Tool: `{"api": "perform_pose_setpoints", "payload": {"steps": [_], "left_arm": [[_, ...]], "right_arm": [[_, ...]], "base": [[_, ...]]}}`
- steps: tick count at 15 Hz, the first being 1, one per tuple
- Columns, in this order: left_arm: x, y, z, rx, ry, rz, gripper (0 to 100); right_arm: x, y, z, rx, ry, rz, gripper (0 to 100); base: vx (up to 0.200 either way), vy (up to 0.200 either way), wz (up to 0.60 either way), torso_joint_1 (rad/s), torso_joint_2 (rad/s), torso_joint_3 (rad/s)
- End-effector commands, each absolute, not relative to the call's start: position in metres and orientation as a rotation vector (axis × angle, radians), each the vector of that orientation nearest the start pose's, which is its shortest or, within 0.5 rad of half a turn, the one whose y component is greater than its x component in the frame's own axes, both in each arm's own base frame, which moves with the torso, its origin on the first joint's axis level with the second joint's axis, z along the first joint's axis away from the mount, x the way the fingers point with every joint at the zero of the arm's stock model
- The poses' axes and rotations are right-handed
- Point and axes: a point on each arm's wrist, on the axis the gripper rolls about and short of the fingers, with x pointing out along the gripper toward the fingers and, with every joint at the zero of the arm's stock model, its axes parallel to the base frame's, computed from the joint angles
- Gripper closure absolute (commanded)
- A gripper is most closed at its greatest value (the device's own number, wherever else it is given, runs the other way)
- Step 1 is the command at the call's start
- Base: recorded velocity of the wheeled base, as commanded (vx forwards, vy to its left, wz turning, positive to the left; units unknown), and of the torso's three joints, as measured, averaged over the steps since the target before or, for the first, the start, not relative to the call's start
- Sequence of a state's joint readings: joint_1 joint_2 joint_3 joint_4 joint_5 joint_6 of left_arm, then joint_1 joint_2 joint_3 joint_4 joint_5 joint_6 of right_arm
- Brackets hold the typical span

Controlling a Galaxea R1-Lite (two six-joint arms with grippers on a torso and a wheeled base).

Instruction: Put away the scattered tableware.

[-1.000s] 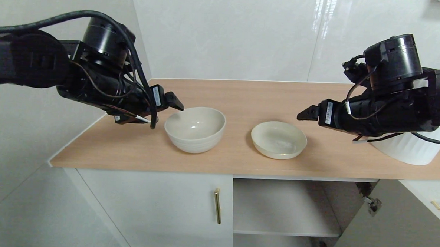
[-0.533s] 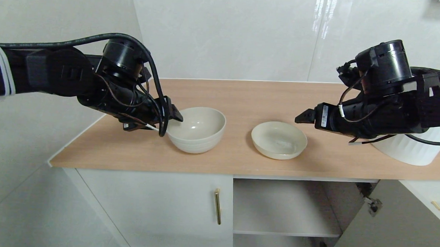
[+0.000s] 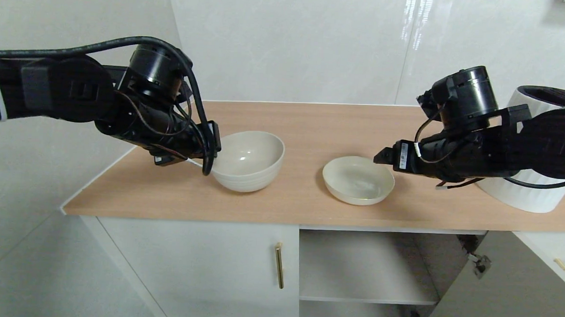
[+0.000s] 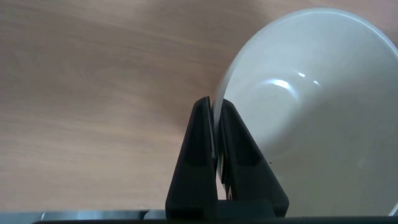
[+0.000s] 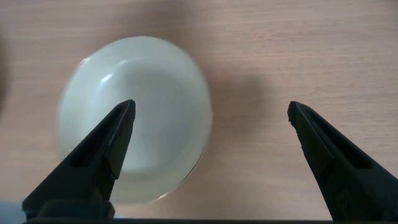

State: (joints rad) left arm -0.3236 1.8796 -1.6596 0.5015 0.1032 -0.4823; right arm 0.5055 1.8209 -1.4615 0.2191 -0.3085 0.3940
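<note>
A deep cream bowl (image 3: 249,159) sits tilted on the wooden counter (image 3: 312,124), its right edge raised. My left gripper (image 3: 215,143) is shut on that left rim, one finger inside and one outside; the left wrist view shows the bowl (image 4: 311,118) with the gripper (image 4: 215,140) pinching its thin edge. A shallow cream bowl (image 3: 358,179) lies flat to the right. My right gripper (image 3: 381,157) hovers over its right rim, open wide. In the right wrist view the shallow bowl (image 5: 134,118) lies under one finger of the gripper (image 5: 211,121).
A white ribbed pot (image 3: 529,188) stands on the counter's right end, behind my right arm. Below the counter the cabinet's right door (image 3: 496,287) hangs open onto a bare shelf (image 3: 358,271). The left door with a gold handle (image 3: 279,264) is closed.
My left gripper closed on the deep bowl's left rim, tilting the bowl. My right arm moved left and down, nearer the shallow bowl.
</note>
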Motion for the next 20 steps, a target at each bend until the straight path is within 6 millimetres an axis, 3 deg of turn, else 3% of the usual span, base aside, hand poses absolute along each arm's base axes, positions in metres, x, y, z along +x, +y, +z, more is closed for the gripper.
{"api": "perform_pose_setpoints", "payload": {"steps": [1, 8, 9, 13, 17, 18, 20], "left_arm": [[0.325, -0.111, 0.266, -0.312, 0.707, -0.053, 100], [0.324, -0.111, 0.266, -0.297, 0.694, -0.019, 100], [0.324, -0.111, 0.267, -0.299, 0.693, -0.019, 100], [0.321, -0.112, 0.268, -0.294, 0.689, -0.014, 100], [0.310, -0.110, 0.272, -0.296, 0.681, -0.011, 100], [0.295, -0.111, 0.273, -0.289, 0.690, -0.026, 100], [0.264, -0.106, 0.274, -0.278, 0.685, -0.059, 100]], "right_arm": [[0.322, 0.176, 0.228, 0.110, 0.569, 0.021, 0], [0.329, 0.185, 0.215, 0.082, 0.581, -0.018, 0], [0.330, 0.185, 0.213, 0.080, 0.586, -0.016, 100], [0.333, 0.188, 0.207, 0.079, 0.606, -0.002, 100], [0.320, 0.180, 0.231, 0.144, 0.579, 0.033, 100], [0.312, 0.175, 0.240, 0.167, 0.583, 0.056, 100], [0.267, 0.153, 0.277, 0.226, 0.628, 0.169, 100]], "base": [[0.000, 0.000, 0.00, 0.000, 0.00, 0.000], [0.000, 0.000, 0.00, 0.000, 0.00, 0.000], [0.000, 0.000, 0.00, 0.000, 0.00, 0.000], [0.000, 0.000, 0.00, 0.000, 0.00, 0.000], [0.000, 0.000, 0.00, 0.000, 0.00, 0.000], [0.000, 0.000, 0.00, 0.000, 0.00, 0.000], [0.000, 0.000, 0.00, 0.000, 0.00, 0.000]]}}
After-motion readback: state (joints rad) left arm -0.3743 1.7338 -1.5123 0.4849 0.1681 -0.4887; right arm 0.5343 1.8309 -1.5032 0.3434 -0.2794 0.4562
